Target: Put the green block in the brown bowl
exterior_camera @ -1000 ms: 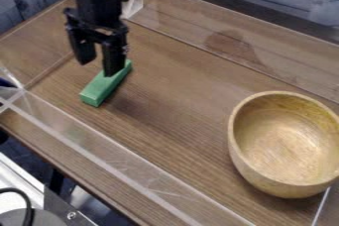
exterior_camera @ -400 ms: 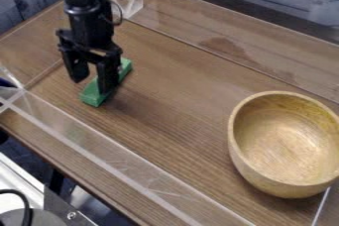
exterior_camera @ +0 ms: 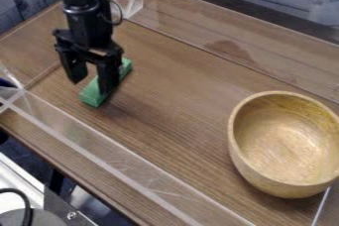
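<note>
The green block (exterior_camera: 101, 89) lies flat on the wooden table at the left, a short bright green bar. My black gripper (exterior_camera: 89, 75) points straight down over it, open, with one finger on each side of the block's far half. The fingertips stand low around the block, and I cannot tell whether they touch it. The arm hides part of the block's far end. The brown bowl (exterior_camera: 286, 143) stands empty at the right, a wide wooden bowl with a thick rim, well away from the gripper.
Clear plastic walls (exterior_camera: 79, 136) run along the table's front edge and the back. Bare wooden table top (exterior_camera: 185, 91) lies between block and bowl. A dark stain (exterior_camera: 228, 44) marks the wood at the back.
The gripper moved left and down from above the block's far end to straddle the block. It has stayed open. Block and bowl have not moved.
</note>
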Available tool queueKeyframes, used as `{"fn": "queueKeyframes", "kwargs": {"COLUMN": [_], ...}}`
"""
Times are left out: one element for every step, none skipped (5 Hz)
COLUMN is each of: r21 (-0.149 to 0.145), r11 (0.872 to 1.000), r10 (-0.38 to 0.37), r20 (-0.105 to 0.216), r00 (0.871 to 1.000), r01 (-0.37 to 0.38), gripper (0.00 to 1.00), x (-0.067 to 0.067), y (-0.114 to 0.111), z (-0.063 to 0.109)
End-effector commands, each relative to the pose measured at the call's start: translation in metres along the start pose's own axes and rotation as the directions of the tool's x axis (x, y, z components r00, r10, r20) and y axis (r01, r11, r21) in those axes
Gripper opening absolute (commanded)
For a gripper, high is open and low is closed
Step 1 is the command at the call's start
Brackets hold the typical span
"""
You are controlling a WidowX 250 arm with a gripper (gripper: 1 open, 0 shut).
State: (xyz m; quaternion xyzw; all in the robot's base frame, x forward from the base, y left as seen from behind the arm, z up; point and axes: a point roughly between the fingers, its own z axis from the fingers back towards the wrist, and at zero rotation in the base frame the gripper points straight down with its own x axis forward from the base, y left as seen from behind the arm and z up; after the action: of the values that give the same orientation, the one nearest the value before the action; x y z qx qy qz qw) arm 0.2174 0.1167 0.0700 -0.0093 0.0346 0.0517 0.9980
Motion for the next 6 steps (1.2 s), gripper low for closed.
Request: {"fn": "queueKeyframes", "kwargs": {"r21": [0.003, -0.029, -0.057, -0.068, -0.078, -0.045], "r11": [1.000, 0.999, 0.996, 0.996, 0.996, 0.999], "r10": [0.008, -0.031, -0.061, -0.045, -0.032, -0.005], "r20": [0.114, 0.102, 0.087, 0.123, 0.147, 0.163], "r00": [0.993, 0.994, 0.994, 0.991, 0.989, 0.987], "r01": [-0.009, 0.034, 0.066, 0.054, 0.044, 0.013], "gripper": [1.00, 1.00, 1.00, 1.00, 1.00, 1.00], "x": [0.015, 0.016, 0.016, 0.024, 0.031, 0.029], "y": [-0.006, 0.005, 0.018, 0.011, 0.004, 0.003], "z": [0.036, 0.023, 0.012, 0.012, 0.012, 0.008]}}
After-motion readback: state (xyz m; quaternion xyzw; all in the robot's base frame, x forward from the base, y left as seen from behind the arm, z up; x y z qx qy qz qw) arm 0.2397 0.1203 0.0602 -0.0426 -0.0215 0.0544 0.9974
